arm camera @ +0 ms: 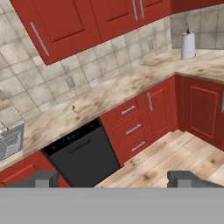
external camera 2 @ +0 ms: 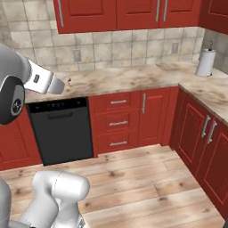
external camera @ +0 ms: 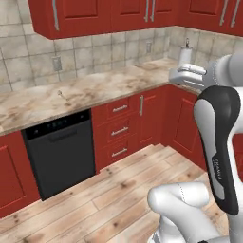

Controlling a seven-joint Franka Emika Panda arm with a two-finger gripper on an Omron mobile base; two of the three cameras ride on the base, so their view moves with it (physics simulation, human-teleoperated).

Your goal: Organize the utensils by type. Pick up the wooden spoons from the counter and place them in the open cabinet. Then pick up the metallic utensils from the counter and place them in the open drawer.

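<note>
Claw [arm camera: 114, 178] gapes empty above floor, facing dishwasher [arm camera: 83, 155] under counter [arm camera: 109, 98].

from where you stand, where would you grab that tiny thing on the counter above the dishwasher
Too small here to tell its ends apart. The tiny thing sits low on the counter, so probably come straight down from above with the open gripper, jaws across its narrow side near the middle.

Beige counter [external camera: 95, 92] with brown marbled veining sits atop red cupboards [external camera 2: 147, 113]. A black dishwasher [arm camera: 85, 155] lies beyond the dark claw [arm camera: 116, 178], above pale wood-plank flooring [external camera 2: 147, 178].
</note>
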